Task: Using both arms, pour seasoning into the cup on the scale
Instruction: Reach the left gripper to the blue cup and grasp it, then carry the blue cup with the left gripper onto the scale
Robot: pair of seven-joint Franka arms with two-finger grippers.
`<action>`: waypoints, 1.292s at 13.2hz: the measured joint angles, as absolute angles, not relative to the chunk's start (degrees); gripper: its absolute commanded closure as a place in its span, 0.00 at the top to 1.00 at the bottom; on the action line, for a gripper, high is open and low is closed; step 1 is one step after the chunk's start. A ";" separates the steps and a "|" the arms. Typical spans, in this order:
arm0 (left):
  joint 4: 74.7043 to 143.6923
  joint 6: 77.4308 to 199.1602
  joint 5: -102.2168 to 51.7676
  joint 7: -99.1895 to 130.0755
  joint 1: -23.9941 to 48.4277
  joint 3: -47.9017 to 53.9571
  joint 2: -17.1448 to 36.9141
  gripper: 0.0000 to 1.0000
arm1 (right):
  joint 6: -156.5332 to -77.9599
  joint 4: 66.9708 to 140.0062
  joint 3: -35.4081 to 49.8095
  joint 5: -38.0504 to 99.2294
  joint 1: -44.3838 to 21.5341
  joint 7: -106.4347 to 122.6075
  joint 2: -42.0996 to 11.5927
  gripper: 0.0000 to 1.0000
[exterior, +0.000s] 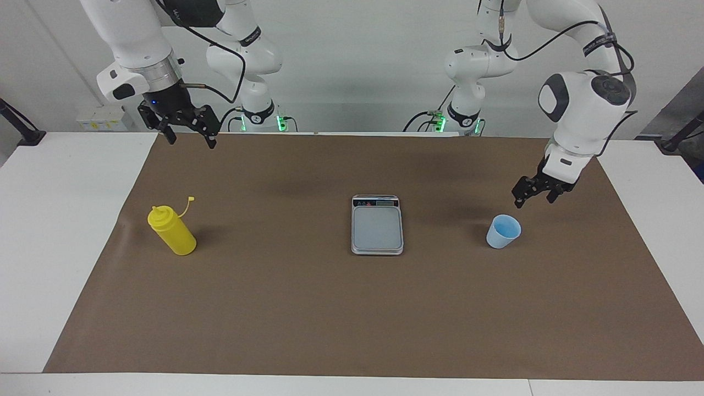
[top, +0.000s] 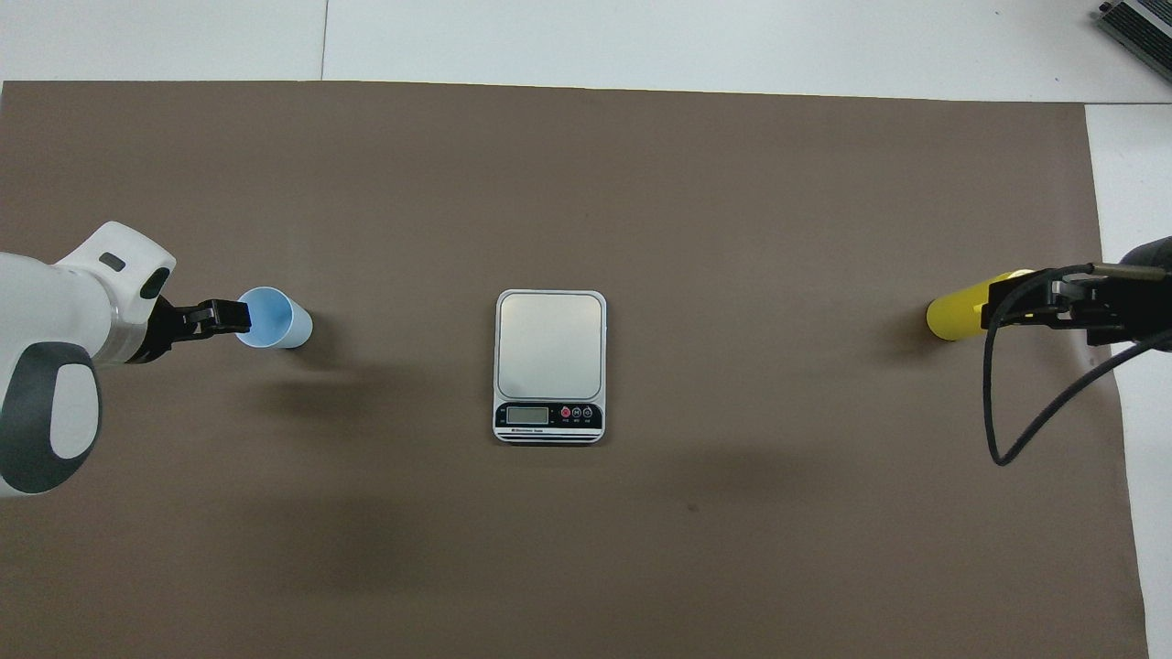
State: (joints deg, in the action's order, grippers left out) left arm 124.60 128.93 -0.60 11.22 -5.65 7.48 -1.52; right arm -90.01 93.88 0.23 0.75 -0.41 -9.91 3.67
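The yellow seasoning bottle [exterior: 171,231] stands upright on the brown mat toward the right arm's end, its small cap hanging off to the side on its tether. In the overhead view my right gripper partly covers the bottle [top: 952,314]. The light-blue cup [exterior: 503,231] [top: 272,318] stands upright toward the left arm's end. The silver-grey scale [exterior: 377,225] [top: 549,352] lies between them with nothing on it. My left gripper [exterior: 533,199] [top: 224,316] is open, low over the mat just beside the cup, not touching it. My right gripper [exterior: 190,137] [top: 1053,307] is open and hangs high over the mat.
The brown mat [exterior: 352,313] covers most of the white table [exterior: 66,220]. A black cable loop [top: 1007,403] hangs from the right wrist. A dark device corner [top: 1140,27] sits at the table's edge farthest from the robots.
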 measured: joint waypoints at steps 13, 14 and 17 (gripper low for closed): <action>125.50 134.36 -0.77 17.24 -5.55 7.77 5.05 0.79 | -90.00 93.88 0.23 0.75 -0.41 -9.91 3.67 1.00; 125.85 134.81 -0.77 17.46 -5.54 7.79 5.37 0.59 | -90.00 93.88 0.23 0.75 -0.41 -9.91 3.67 1.00; 126.21 136.01 -0.78 17.64 -4.87 7.96 6.33 0.00 | -89.99 93.90 0.23 0.75 -0.41 -9.91 3.67 1.00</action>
